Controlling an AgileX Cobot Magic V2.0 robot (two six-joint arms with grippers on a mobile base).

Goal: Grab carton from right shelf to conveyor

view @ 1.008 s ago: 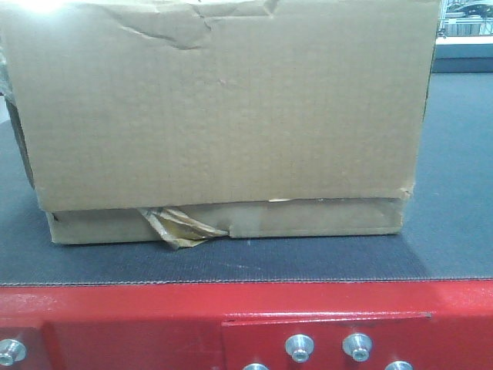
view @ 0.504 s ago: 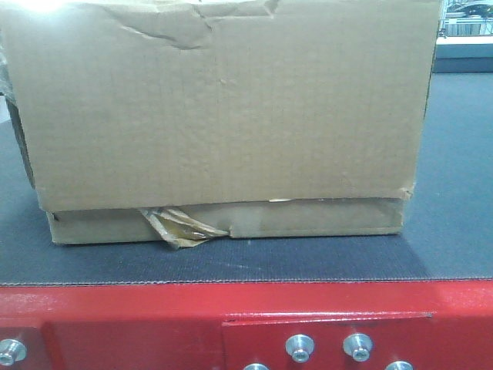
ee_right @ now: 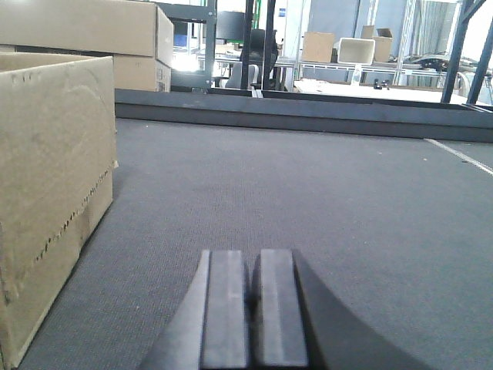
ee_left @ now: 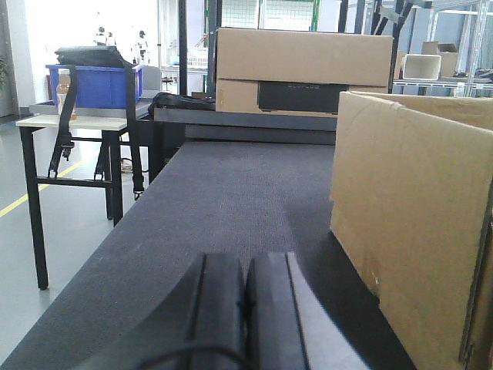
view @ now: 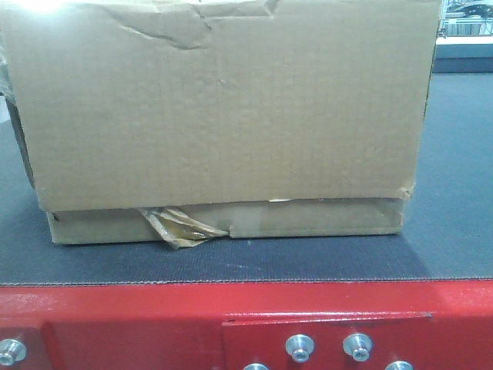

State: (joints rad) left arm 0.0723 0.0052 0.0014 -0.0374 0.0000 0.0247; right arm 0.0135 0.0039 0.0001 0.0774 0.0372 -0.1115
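Left gripper (ee_left: 245, 308), right gripper (ee_right: 253, 308): pads pressed together, holding nothing, low over conveyor (view: 454, 231). One carton (view: 219, 116) resting on belt between both grippers, contents unseen. Farther off: two stacked cartons (ee_left: 300, 69); blue bin (ee_left: 92, 83) on desk (ee_left: 73, 121).

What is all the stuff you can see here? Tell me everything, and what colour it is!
carton: one, brown, dented, sitting on the conveyor between the two grippers
conveyor: one, dark grey belt with a red frame and silver bolts
stacked cartons: two, brown, at the far end of the belt
blue crate: one, blue, on a side table left of the belt
side table: one, pale top with black legs
left gripper: one, black, shut, left of the carton
right gripper: one, black, shut, right of the carton
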